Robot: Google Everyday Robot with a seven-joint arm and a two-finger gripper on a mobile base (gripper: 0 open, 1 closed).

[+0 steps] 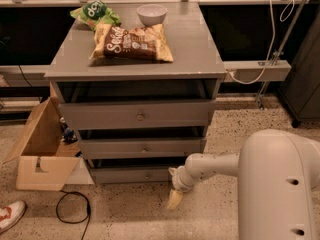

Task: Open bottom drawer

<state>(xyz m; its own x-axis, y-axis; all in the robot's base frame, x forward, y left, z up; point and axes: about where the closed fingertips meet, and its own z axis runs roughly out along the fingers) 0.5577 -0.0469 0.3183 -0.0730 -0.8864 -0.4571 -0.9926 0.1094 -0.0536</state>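
The bottom drawer (pixel 131 174) is the slimmest grey front of three, low on the cabinet, with a small round knob (pixel 148 174) at its centre. It sits about flush with the cabinet front. My gripper (pixel 175 198) hangs from the white arm (pixel 210 167) just in front of the drawer's right end, close above the floor and to the right of the knob, pointing down. It touches nothing that I can see.
The medium drawer (pixel 142 148) and the tallest drawer (pixel 137 115) are above. On the cabinet top lie a brown chip bag (pixel 131 42), a green bag (pixel 95 13) and a white bowl (pixel 151 13). An open cardboard box (pixel 41 154), a black cable (pixel 72 209) and a shoe (pixel 10 216) are at left.
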